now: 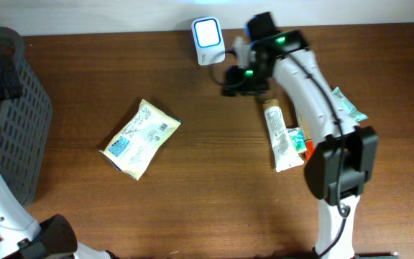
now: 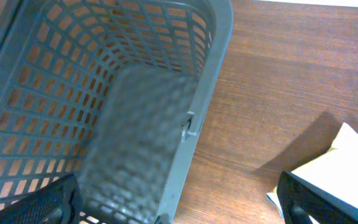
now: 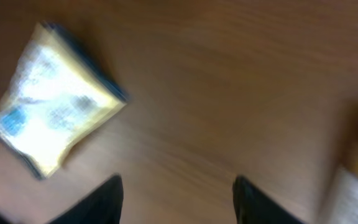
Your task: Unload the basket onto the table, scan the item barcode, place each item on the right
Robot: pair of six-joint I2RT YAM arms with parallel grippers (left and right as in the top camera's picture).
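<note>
Packet [image 1: 142,137] lies flat on the table [image 1: 214,208], long axis running diagonally, well off to the left of my right hand [image 1: 237,79], which hovers beside the scanner [image 1: 208,33] with fingers apart and empty. My left hand [image 2: 179,202], spread wide over the basket [image 2: 219,43], looks farther from it.

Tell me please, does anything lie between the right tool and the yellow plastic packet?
Nothing visible does: only bare brown wooden table lies between the right tool and the yellow plastic packet.
</note>
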